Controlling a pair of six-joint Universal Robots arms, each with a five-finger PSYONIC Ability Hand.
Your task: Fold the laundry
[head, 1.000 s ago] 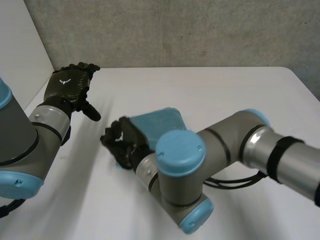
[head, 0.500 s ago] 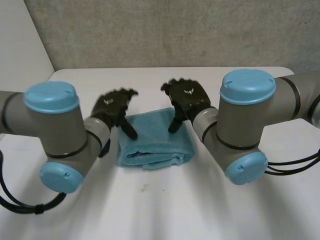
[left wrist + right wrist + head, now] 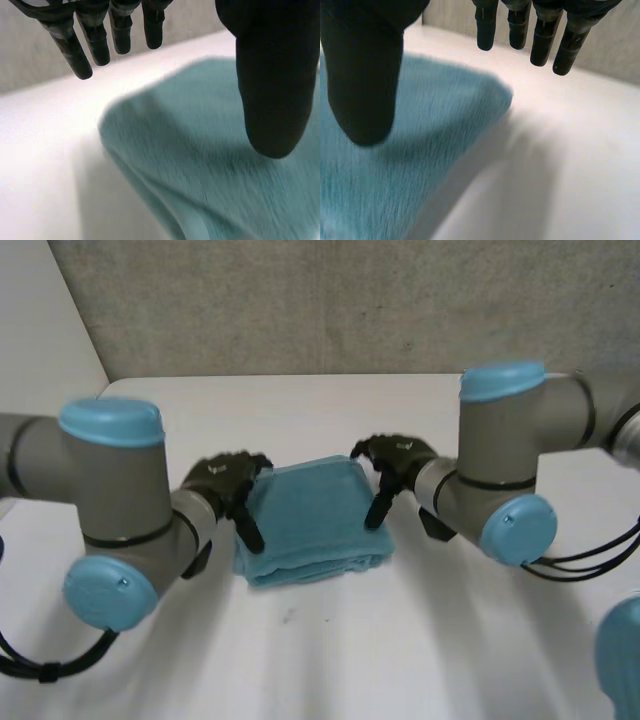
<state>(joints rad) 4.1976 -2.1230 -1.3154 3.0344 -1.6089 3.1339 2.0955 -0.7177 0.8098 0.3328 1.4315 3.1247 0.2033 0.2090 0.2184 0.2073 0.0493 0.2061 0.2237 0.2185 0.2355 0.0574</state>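
Evidently most of the folding is done. The teal towel [image 3: 312, 520] lies as a compact, roughly square bundle of several layers near the middle of the white tabletop [image 3: 330, 660], well in from its edges. The stacked layers show as rounded folds along the side of the bundle that faces the tabletop's near edge. Its top face looks flat, with no loose corner sticking out.

The left hand [image 3: 226, 482] stands at the towel's left side and the right hand [image 3: 398, 460] at its right side, so the two flank the bundle. On each hand the fingers [image 3: 95, 45] are straight, spread well away from the thumb [image 3: 272, 75], and hold nothing. In each wrist view the fingers reach out past a far corner of the towel over bare tabletop, while the thumb hangs over the cloth near its side edge. Whether either thumb actually touches the towel cannot be told, though the shadow under each suggests it is very close.

As a judgement, little is left: perhaps a last pat or squaring of the side edges, or one more fold if a smaller bundle is wanted, and then taking both hands clear. This towel is the one piece of laundry on the tabletop.
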